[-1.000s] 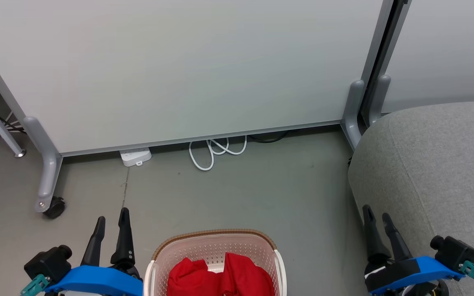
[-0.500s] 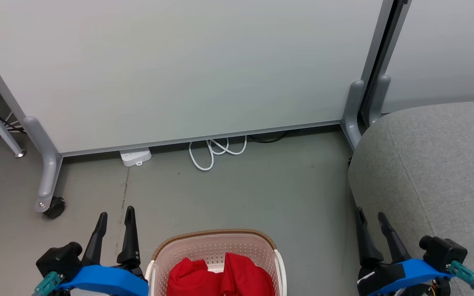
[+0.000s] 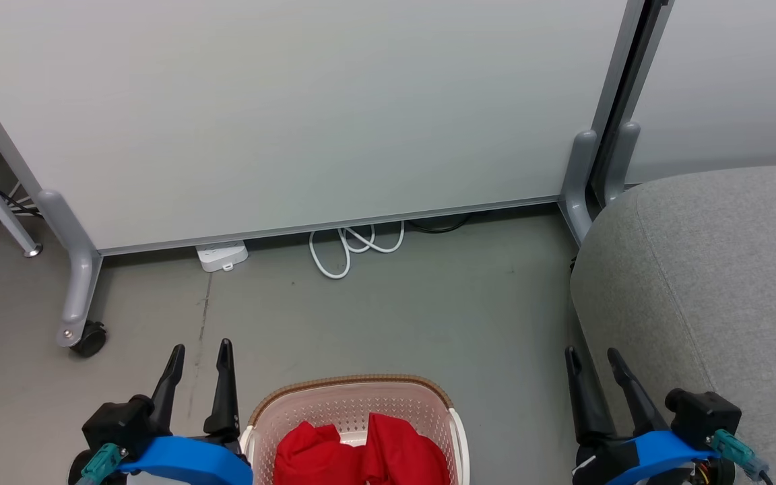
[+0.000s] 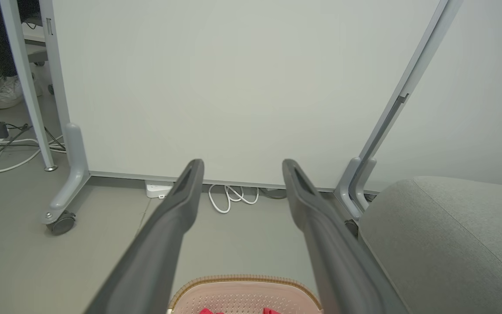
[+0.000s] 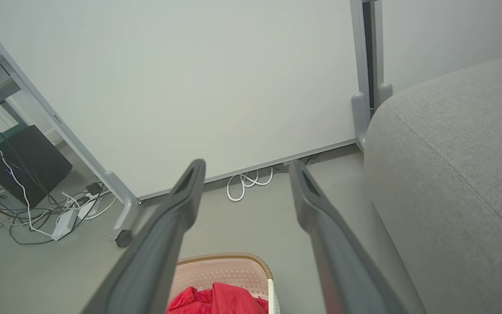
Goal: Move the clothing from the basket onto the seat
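The cream basket (image 3: 354,397) with a brown rim stands on the floor at the bottom middle of the head view, cut off by the frame edge. Red clothing (image 3: 361,455) lies bunched inside it; its print is hidden. The basket (image 5: 222,272) and clothing (image 5: 216,301) also show low in the right wrist view. The grey seat (image 3: 718,283) fills the right side. My left gripper (image 3: 201,353) hovers open just left of the basket, holding nothing. My right gripper (image 3: 593,357) hangs open between basket and seat, close to the seat's edge.
A white partition panel (image 3: 294,108) on grey feet with a caster (image 3: 88,340) closes off the back. A white power strip (image 3: 221,256) and looped white cable (image 3: 354,246) lie at its base. More cables and a dark box (image 5: 20,165) sit at far left. A person's white shoe (image 4: 2,93) stands behind the panel.
Both grippers have drifted inward toward the basket, the left one rightward and the right one leftward. Basket, clothing and seat have not moved.
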Motion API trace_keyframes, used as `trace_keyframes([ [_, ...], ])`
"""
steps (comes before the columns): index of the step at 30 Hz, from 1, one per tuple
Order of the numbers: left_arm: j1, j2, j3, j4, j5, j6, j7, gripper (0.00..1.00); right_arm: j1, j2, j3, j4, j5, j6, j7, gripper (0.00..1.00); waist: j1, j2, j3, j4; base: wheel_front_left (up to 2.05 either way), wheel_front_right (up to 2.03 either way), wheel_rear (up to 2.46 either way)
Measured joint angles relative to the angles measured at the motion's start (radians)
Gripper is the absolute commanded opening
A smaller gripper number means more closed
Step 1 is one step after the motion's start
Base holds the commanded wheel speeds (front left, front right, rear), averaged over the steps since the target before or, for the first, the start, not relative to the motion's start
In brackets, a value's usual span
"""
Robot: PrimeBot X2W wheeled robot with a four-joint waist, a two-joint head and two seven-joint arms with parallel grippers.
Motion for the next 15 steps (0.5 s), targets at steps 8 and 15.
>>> trace_keyframes([
  [8,-0.001,0.001,-0.011,0.011,0.056,-0.001,-0.019,1.00,0.000,0.000,0.013,0.009,-0.077,0.000,-0.020,1.00,0.0000,0.0000,-0.001,0.001,0.00,0.00,0.00],
  [15,-0.001,0.001,-0.018,0.017,0.099,-0.002,-0.032,1.00,0.000,0.000,0.019,0.018,-0.135,0.000,-0.033,1.00,0.0000,0.0000,-0.003,0.001,0.00,0.00,0.00],
])
